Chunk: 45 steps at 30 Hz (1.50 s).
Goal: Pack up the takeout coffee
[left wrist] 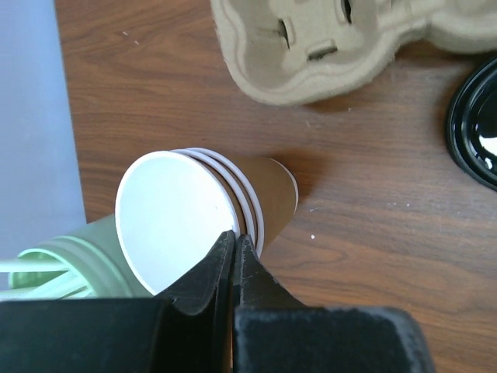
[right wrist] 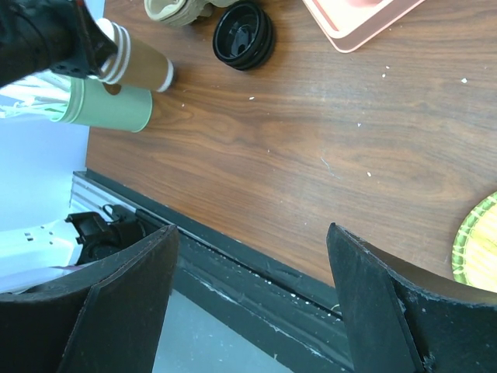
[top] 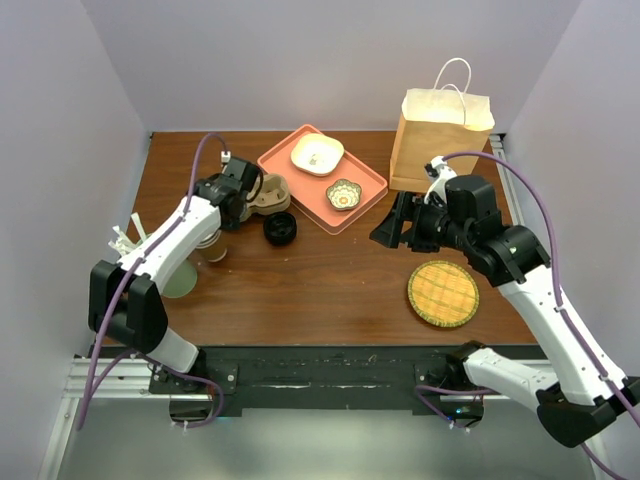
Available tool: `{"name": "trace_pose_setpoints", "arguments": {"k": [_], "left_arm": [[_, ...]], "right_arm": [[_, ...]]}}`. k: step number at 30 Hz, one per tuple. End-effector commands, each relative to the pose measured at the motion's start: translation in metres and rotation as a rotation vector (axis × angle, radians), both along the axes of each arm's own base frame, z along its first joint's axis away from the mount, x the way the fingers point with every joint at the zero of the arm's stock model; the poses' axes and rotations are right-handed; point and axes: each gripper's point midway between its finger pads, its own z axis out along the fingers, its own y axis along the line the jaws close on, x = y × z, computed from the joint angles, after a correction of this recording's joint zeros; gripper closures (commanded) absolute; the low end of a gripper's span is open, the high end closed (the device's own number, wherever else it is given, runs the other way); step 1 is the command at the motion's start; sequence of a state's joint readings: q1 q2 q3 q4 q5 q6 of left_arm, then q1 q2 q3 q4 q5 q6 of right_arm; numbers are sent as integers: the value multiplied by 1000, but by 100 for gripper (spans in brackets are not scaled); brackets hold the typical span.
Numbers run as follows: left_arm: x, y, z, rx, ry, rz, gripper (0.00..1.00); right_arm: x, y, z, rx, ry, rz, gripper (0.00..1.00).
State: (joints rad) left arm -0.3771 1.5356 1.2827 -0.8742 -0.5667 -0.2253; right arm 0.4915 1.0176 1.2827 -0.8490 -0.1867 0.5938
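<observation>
No lidded takeout coffee shows in any view. A stack of lidless brown paper cups (left wrist: 178,217) with white insides stands at the table's left. My left gripper (left wrist: 235,235) is shut on the rim of the top cup, one finger inside it and one outside. From above, the left gripper (top: 218,222) sits over the cup stack (top: 212,246). A loose black lid (top: 280,228) lies just to the right of the cups. The brown paper bag (top: 440,140) stands at the back right. In front of the bag my right gripper (top: 392,232) hangs open and holds nothing.
A moulded cardboard cup carrier (top: 268,192) lies behind the cups. A green cup (top: 180,275) with white sticks stands beside the stack. A pink tray (top: 375,185) with two small dishes sits mid-back. A woven round mat (top: 443,293) lies front right.
</observation>
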Motion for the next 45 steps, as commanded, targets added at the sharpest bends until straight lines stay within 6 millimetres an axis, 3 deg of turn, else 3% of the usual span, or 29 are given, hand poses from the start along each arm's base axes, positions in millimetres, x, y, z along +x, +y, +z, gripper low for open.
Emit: {"name": "trace_pose_setpoints", "arguments": {"k": [1,4,5,7,9,10,11,14,20,24,28,30,31,32,34,35,37,38,41,42,45], "left_arm": [[12,5,31,25,-102,40,100],[0,0,-1,9,-45,38,100],[-11,-2,-22,12,1,29,100],[-14,-6,-34,-10,17,26,100],[-13,-2,-24,20,18,29,100],[-8,3,-11,53,-10,40,100],[3,1,16,43,-71,40,100],[8,-1,51,9,-147,39,100],[-3,-16,28,-61,-86,6,100],[-3,-41,36,-181,-114,-62,100],[-10,-62,44,-307,-110,-118,100],[-15,-65,41,-331,-97,-127,100],[-19,-66,37,-340,-80,-131,100],[-23,-65,34,-335,-63,-129,100],[-30,-62,27,-329,-36,-121,100],[-35,-60,23,-322,-15,-118,100],[-39,-56,18,-308,6,-96,100],[-43,-54,16,-303,19,-86,100],[-48,-56,12,-323,35,-80,100],[-50,-58,10,-336,41,-85,100],[-51,-63,14,-364,32,-102,100]], "right_arm": [[3,6,20,40,-52,23,19],[3,7,19,51,-50,19,19],[3,6,17,52,-46,18,19],[2,6,16,52,-44,17,19],[2,6,15,53,-39,15,19],[1,6,14,53,-36,18,19],[1,7,15,55,-36,22,19],[2,8,12,54,-30,22,19],[6,12,7,76,-25,16,19],[25,26,-1,150,-10,-21,21],[57,65,-14,331,16,-8,27],[69,87,-32,369,75,12,30],[77,96,-29,390,55,28,32],[83,110,-50,366,98,51,32],[91,128,-54,360,94,93,33],[93,142,-79,334,145,108,33],[93,165,-85,382,162,147,34],[84,183,-100,390,197,188,34],[77,217,-102,447,198,235,36],[80,224,-112,445,209,232,36],[90,246,-104,499,223,253,37]]}}
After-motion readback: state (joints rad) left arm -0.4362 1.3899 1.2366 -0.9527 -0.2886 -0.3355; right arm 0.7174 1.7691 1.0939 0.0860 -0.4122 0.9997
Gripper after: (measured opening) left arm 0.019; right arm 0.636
